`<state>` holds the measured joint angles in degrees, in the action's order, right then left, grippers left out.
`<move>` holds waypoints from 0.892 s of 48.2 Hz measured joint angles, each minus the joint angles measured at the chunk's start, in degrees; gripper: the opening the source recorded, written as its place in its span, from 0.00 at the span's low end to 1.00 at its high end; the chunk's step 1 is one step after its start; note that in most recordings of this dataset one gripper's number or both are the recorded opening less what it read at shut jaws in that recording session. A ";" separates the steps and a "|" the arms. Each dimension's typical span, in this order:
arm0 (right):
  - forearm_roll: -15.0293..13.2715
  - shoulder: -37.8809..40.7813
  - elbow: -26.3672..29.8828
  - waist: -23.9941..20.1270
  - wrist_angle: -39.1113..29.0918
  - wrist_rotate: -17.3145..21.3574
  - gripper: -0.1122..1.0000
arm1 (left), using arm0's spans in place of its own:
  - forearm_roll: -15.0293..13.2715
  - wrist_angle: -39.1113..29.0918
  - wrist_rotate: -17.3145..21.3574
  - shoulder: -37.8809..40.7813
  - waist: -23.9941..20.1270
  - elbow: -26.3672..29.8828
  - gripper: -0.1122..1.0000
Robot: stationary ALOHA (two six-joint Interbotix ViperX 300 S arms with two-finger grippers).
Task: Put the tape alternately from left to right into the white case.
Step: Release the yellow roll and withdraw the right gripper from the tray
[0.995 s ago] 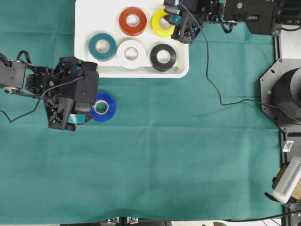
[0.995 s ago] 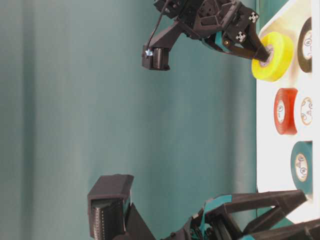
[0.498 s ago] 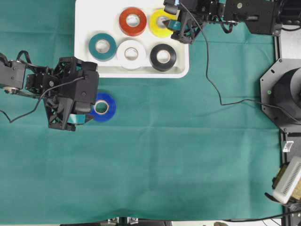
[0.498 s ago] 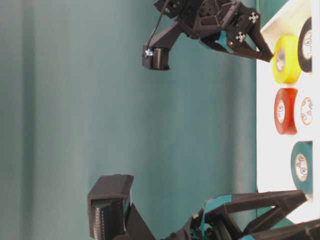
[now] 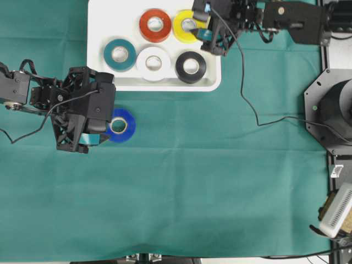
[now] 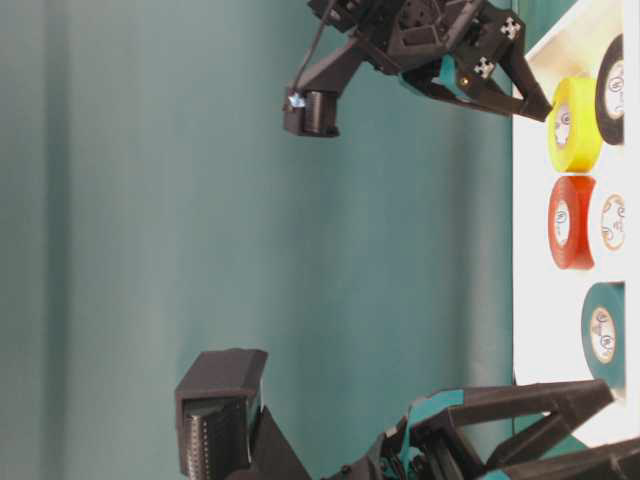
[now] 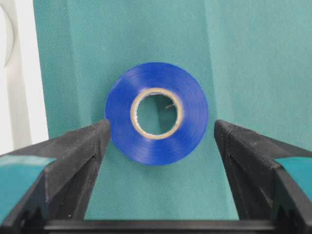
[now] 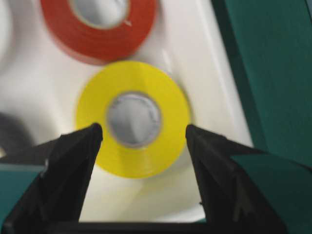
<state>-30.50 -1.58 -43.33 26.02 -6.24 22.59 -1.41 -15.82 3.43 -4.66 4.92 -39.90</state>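
Note:
The white case sits at the top middle and holds five tape rolls: teal, white, black, red and yellow. My right gripper hangs open just over the yellow roll, its fingers on either side and not gripping it. The blue roll lies flat on the green cloth below the case's front rim. Above it hovers my left gripper, open, with the left finger close to the roll's edge and a gap on the right.
A black cable trails from the right arm across the cloth. A black round base and a white ribbed device stand at the right edge. The case's front rim is close to the left gripper.
My right gripper has opened and let go of the yellow roll, which has settled flat in the case. The left arm and the blue roll have not moved.

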 measured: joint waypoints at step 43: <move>0.09 -11.43 -8.17 -22.50 0.18 0.26 0.76 | 0.00 0.00 0.00 0.00 0.00 0.00 0.47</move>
<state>-30.41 -13.01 -51.50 3.52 -6.06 22.85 -1.41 -15.82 3.43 -4.66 4.92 -39.90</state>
